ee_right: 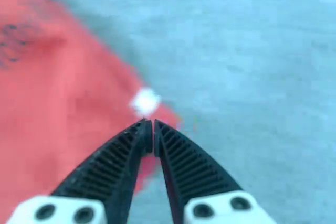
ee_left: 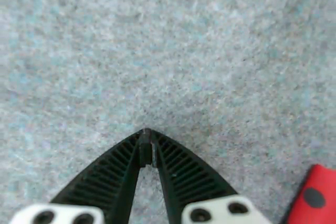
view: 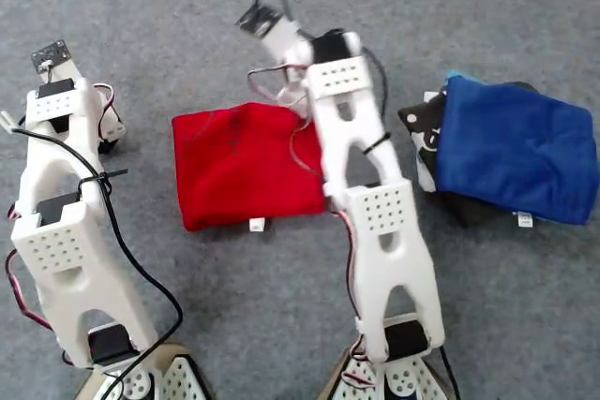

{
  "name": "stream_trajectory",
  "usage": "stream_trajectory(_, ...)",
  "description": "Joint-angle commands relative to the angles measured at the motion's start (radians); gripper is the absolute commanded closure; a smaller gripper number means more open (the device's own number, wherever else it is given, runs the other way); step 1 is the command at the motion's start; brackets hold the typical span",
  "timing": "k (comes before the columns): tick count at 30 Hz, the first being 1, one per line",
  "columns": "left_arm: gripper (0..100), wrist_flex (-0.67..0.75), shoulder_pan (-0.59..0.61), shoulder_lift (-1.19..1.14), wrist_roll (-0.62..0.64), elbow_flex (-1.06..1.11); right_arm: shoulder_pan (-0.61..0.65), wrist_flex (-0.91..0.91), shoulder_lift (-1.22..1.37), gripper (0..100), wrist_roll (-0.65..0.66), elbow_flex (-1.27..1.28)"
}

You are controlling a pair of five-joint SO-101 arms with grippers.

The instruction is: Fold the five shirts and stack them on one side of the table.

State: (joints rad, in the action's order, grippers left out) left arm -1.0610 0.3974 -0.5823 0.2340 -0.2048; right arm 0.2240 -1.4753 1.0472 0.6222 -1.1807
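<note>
High view: folded red shirt (view: 246,166) on tabletop (view: 281,325), long axis running side to side, tagged edge toward the arm bases; blue shirt (view: 516,152) tops a stack (view: 464,205) well apart. Left wrist view: left end effector (ee_left: 147,148) closed tight over grey tabletop. Right wrist view: right end effector (ee_right: 152,132) closed tip to tip, the red shirt's tagged corner just at its tips.
</note>
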Motion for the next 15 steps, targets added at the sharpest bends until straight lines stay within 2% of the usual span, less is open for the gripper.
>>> stream_trajectory(1, 97, 0.018, 0.001, 0.04, -0.011, -0.007, -0.052, 0.071, -0.005, 98.0, -0.012, -0.056)
stream_trajectory(5, 97, 0.018, -0.001, 0.04, -0.011, -0.007, -0.028, -0.009, -0.028, 98.0, -0.014, -0.105)
stream_trajectory(9, 97, 0.018, -0.001, 0.04, -0.011, -0.007, 0.084, -0.304, -0.073, 98.0, -0.014, -0.22)
stream_trajectory(13, 97, 0.015, -0.001, 0.04, -0.011, -0.007, 0.127, -0.293, -0.131, 98.0, -0.169, -0.165)
stream_trajectory(15, 97, 0.015, 0.001, 0.04, -0.011, -0.007, 0.141, -0.293, -0.177, 98.0, -0.189, -0.093)
